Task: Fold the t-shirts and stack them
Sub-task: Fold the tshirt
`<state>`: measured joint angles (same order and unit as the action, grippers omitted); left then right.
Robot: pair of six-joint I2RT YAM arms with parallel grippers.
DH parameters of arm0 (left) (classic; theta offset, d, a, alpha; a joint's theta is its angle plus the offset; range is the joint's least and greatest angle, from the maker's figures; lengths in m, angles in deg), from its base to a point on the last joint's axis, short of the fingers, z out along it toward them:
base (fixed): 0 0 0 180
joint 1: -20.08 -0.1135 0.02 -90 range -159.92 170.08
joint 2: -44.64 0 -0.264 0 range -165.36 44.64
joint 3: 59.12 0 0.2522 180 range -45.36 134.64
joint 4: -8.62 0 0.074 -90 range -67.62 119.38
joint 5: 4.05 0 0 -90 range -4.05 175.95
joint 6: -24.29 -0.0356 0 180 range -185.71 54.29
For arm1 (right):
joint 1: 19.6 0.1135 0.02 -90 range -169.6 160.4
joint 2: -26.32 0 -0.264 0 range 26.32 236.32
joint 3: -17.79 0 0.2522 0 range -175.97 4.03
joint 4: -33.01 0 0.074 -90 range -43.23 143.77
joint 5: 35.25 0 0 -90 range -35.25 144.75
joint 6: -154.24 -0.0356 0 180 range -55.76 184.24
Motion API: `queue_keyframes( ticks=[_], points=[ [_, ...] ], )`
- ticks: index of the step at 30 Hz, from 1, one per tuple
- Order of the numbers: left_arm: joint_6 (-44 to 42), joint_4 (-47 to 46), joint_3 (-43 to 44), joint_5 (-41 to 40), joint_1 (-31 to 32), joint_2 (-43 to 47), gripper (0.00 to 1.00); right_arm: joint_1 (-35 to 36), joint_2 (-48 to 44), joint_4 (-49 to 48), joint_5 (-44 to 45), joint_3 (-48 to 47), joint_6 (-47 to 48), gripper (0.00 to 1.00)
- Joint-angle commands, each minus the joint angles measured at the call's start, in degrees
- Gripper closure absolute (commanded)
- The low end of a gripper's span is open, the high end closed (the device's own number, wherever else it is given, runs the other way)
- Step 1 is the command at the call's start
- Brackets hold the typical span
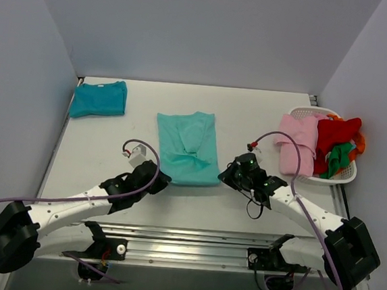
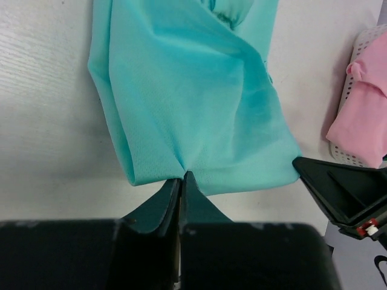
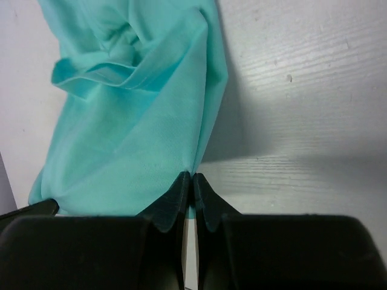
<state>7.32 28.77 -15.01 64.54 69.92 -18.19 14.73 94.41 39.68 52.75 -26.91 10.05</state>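
1. The turquoise t-shirt (image 1: 188, 148) lay mid-table, well apart from the folded teal t-shirt (image 1: 99, 99) at 10 o'clock and the basket (image 1: 348, 173) at 3 o'clock.
2. The left gripper (image 2: 182, 176) and right gripper (image 3: 191, 176) were each clamped on its near hem, at 7 and 5 o'clock.
3. Only the wrist views showed those pinches.

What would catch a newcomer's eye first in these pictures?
The light turquoise t-shirt lies half-folded mid-table, its near edge pinched by the left gripper and right gripper. A darker teal t-shirt sits folded in the far left corner; a white basket of pink, red and green clothes stands far right.
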Motion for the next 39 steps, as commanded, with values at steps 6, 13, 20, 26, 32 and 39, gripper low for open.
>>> queue_keyframes(
  ticks=[6, 13, 20, 26, 32, 39],
  points=[
    [-8.5, 10.1, 12.4, -6.0, -0.1, 1.9, 0.87, 0.1, 5.9, 8.9, 5.8, -16.9, 2.4, 1.00],
    [-15.1, 10.9, 23.3, -4.3, -3.6, -6.8, 0.86, 0.3, 13.6, 8.0, 5.5, -27.3, 3.0, 1.00],
    [-17.7, 6.5, 25.3, 1.4, -11.2, -10.7, 0.86, 0.3, 21.1, 7.1, 4.9, -34.7, 3.0, 1.00],
    [-20.4, 2.8, 25.9, 5.5, -17.0, -13.7, 0.85, -0.7, 28.3, 5.3, 3.9, -43.1, 3.8, 1.00],
    [-25.3, -9.3, 34.8, 16.5, -27.5, -27.2, 0.81, -5.5, 45.3, 5.5, -1.5, -58.9, 3.2, 1.00],
    [-31.6, -3.3, 65.7, 29.5, -36.4, -57.8, 0.18, -8.0, 67.5, 20.2, 5.4, -90.9, 2.6, 0.38]
  ],
)
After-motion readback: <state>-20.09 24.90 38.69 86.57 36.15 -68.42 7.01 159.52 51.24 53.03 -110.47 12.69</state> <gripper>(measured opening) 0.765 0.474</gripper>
